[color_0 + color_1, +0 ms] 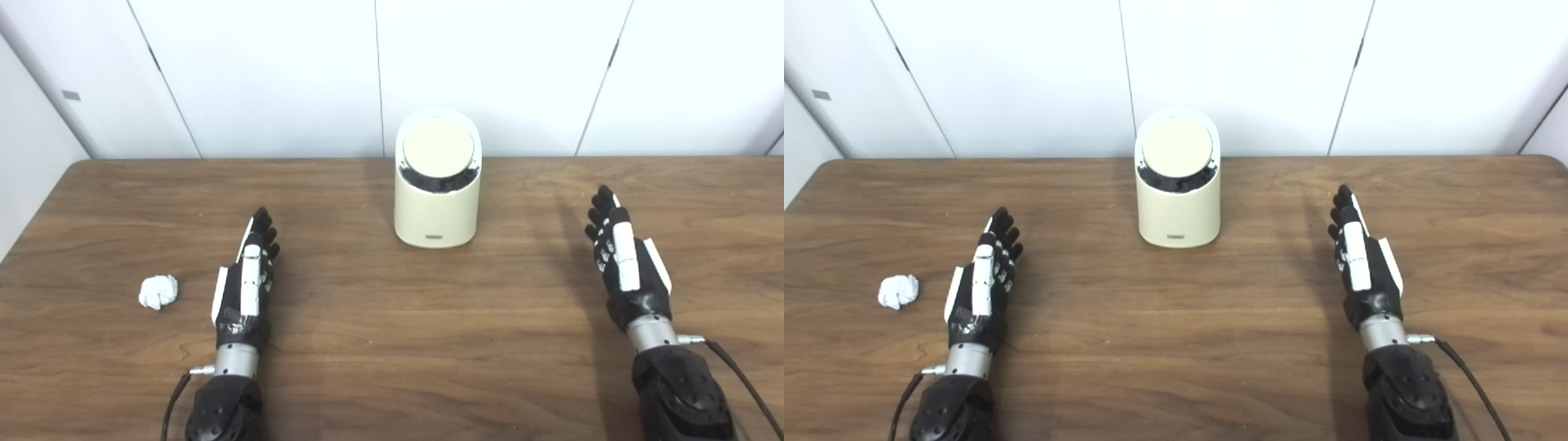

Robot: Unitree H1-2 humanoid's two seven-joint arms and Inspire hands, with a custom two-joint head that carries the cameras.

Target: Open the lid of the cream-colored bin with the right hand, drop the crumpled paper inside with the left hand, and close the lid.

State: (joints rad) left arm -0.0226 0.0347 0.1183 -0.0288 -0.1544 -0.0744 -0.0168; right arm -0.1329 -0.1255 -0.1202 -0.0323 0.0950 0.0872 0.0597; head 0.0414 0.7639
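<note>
Paper point(158, 291) lies crumpled, white; bin point(437, 211) cream, lid point(438, 146) closed; both hands' fingers extended, empty.

The cream-colored bin point(437, 184) stands alone at twelve o'clock near the table's point(392, 343) far edge — bare wood on every side, wall panels close behind. The crumpled paper point(158, 291) lies at nine o'clock of the left hand point(246, 282), open wood between them. The right hand point(626, 260) has an unobstructed path toward nine to ten o'clock — straight to the bin.
</note>
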